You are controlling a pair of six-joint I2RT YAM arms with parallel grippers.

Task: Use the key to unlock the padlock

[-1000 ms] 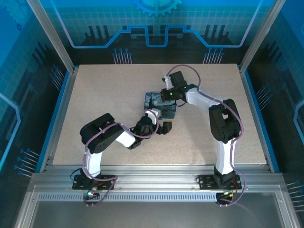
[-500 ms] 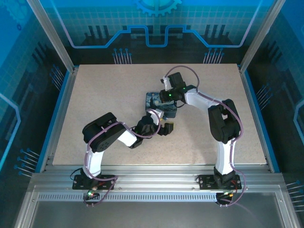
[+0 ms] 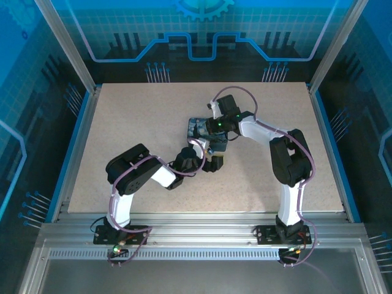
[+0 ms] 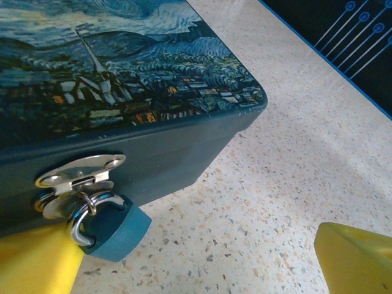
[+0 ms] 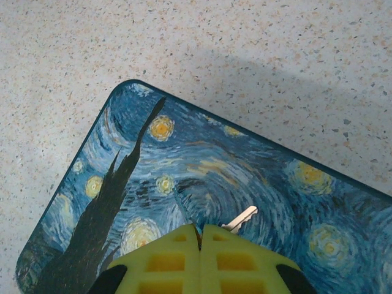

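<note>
Item: padlock (image 4: 113, 229), hanging shackled through the hasp (image 4: 76, 174) on the tin (image 4: 153, 92) front wall, not yet unlocked; left gripper (image 4: 196, 263) spread wide at it, holding nothing; right gripper (image 5: 200, 239) clamped on the key (image 5: 241, 218) above the tin lid, insertion and turning outstanding.
</note>
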